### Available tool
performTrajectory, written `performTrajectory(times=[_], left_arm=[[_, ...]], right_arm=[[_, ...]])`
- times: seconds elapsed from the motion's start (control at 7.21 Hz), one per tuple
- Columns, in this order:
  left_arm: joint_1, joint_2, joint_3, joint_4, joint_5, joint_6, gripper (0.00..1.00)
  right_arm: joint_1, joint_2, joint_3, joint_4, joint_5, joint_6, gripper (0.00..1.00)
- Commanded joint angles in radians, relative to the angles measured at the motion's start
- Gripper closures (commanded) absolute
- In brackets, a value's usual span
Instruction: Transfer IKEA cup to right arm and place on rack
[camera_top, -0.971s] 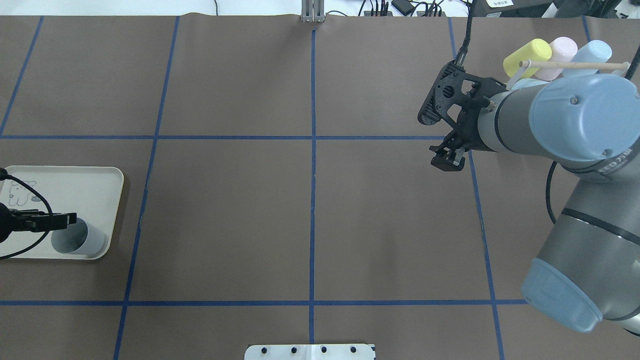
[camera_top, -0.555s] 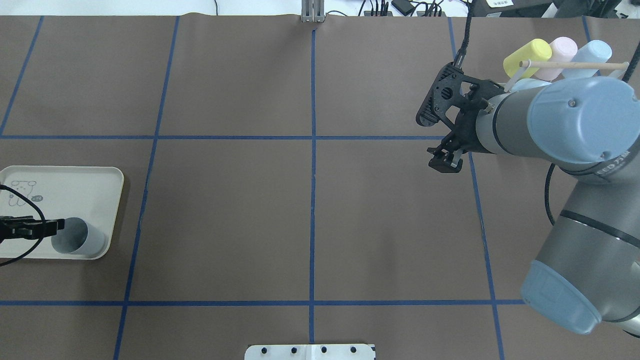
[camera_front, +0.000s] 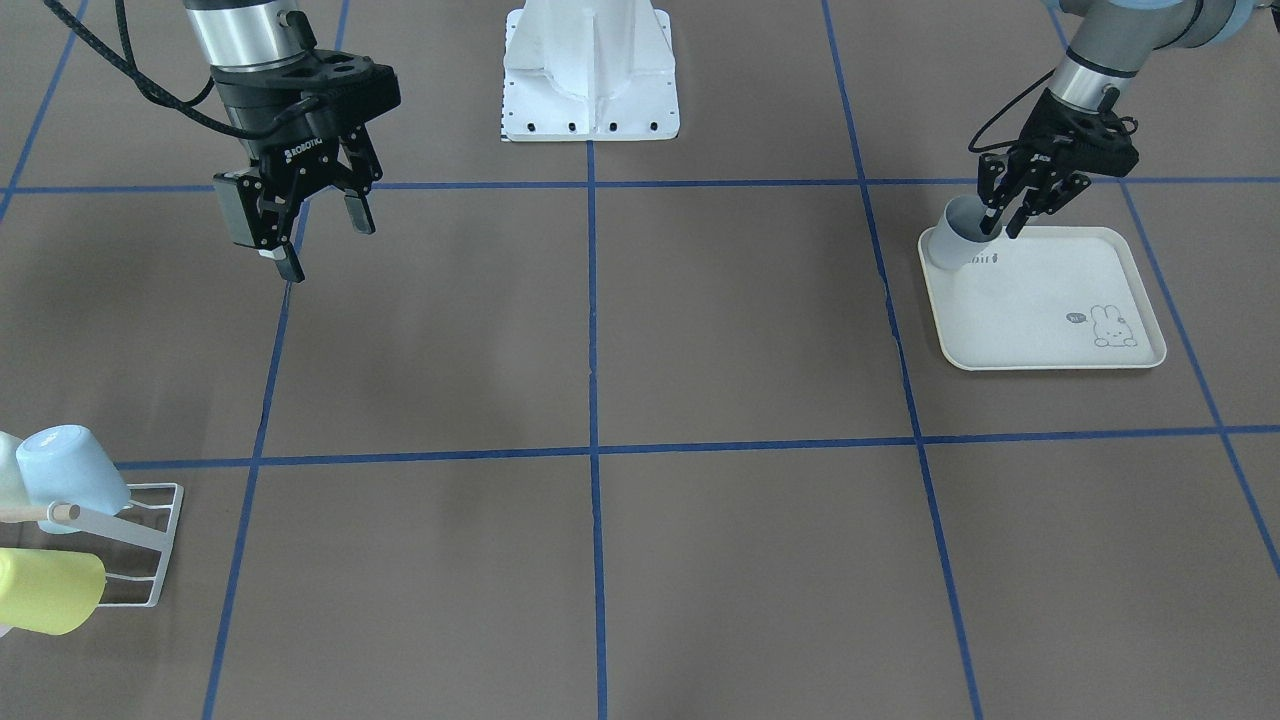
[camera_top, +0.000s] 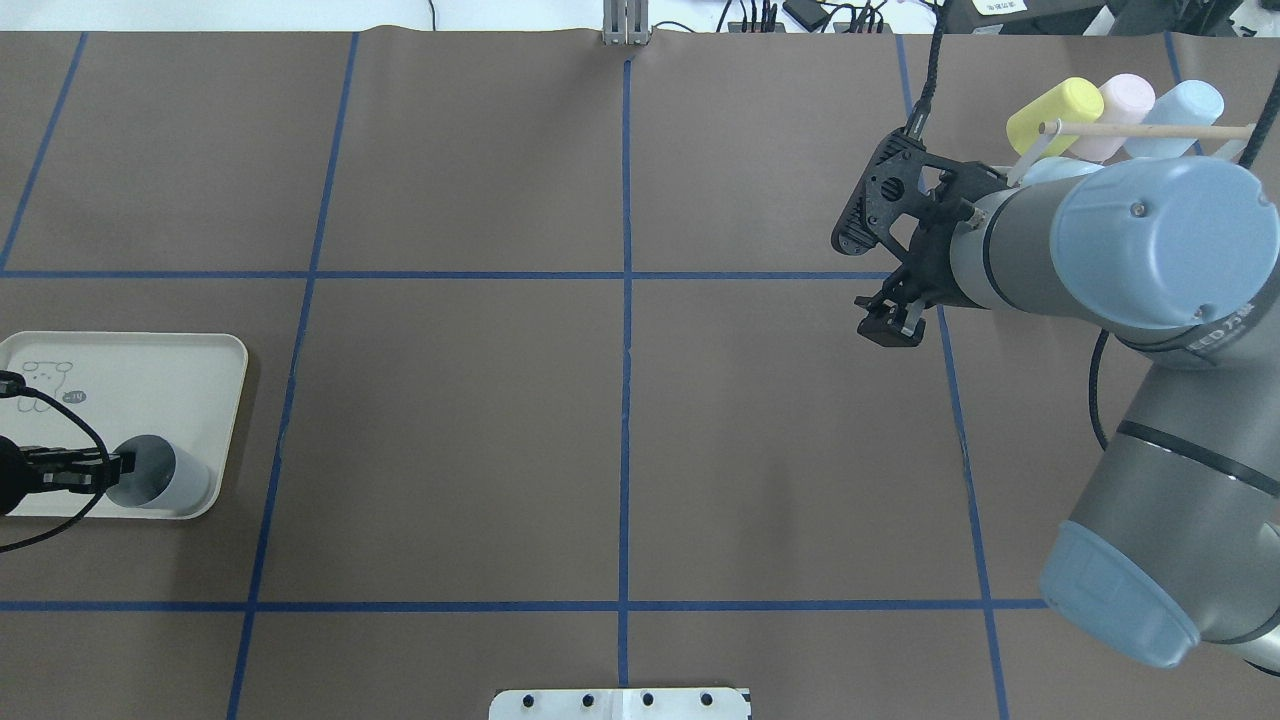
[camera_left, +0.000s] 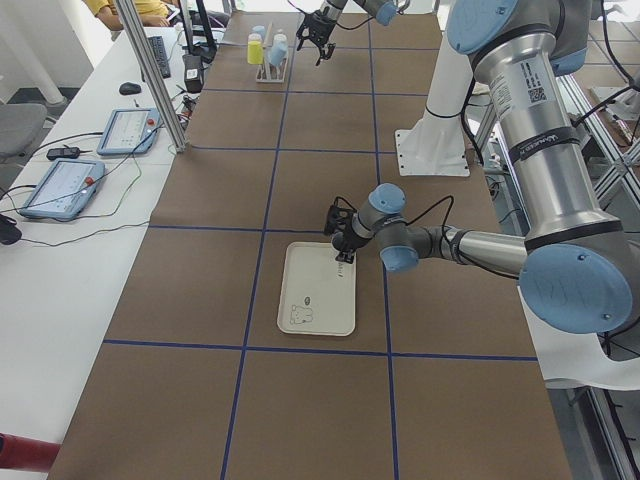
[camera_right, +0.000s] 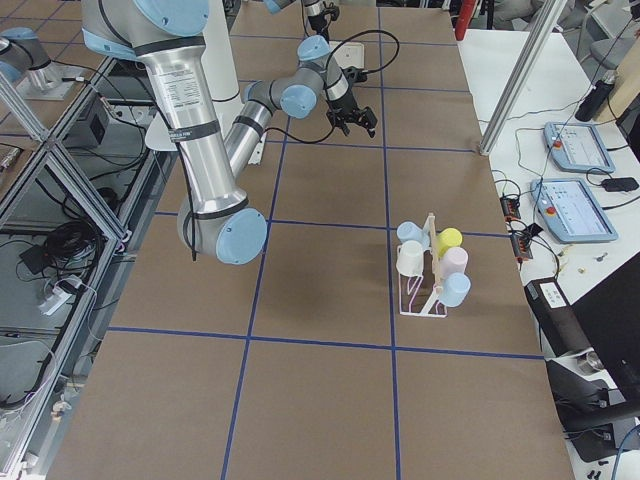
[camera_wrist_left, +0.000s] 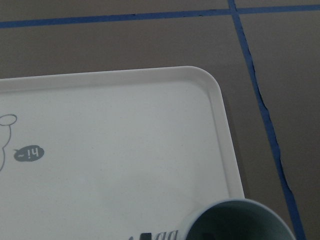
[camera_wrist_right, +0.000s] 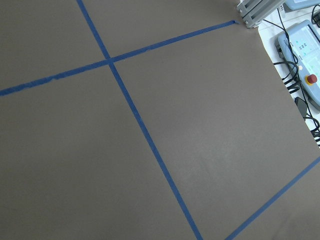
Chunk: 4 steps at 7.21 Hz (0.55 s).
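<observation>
I'm looking at a white wire rack (camera_front: 120, 532) at the table's far right corner, carrying a yellow cup (camera_top: 1050, 108), a pink cup (camera_top: 1118, 100) and a pale blue cup (camera_top: 1188, 105) by its wooden dowel (camera_top: 1140, 128). The right gripper (camera_front: 328, 248) is hanging above the table, fingers spread wide, holding nothing, well apart from the rack.

Blue tape lines (camera_top: 626, 400) are dividing the brown paper cover (camera_top: 450, 420) into squares, and a side desk is carrying teach pendants (camera_right: 575, 150).

The IKEA cup (camera_front: 948, 245), pale grey-blue, is standing mouth-up in the corner of the rabbit-print tray (camera_front: 1050, 345) nearest the robot's base. The left gripper (camera_front: 1000, 228) is reaching down at its rim with fingers parted. I cannot tell whether they are touching it.
</observation>
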Motion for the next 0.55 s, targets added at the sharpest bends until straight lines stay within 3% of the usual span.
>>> performTrajectory(times=[0.0, 0.14, 0.28, 0.42], left_arm=[[-0.004, 0.002, -0.013, -0.001, -0.002, 0.006, 1.00], [-0.013, 0.007, -0.020, -0.003, -0.005, 0.008, 1.00], [-0.033, 0.017, -0.077, 0.003, -0.020, 0.014, 1.00], [-0.130, 0.014, -0.114, 0.010, -0.111, 0.042, 1.00]], right_arm=[[-0.022, 0.004, -0.001, 0.002, 0.001, 0.001, 0.01], [-0.045, 0.006, -0.009, 0.046, 0.001, 0.004, 0.01], [-0.074, 0.006, -0.059, 0.187, 0.001, 0.005, 0.01], [-0.102, 0.006, -0.131, 0.379, 0.003, 0.019, 0.01]])
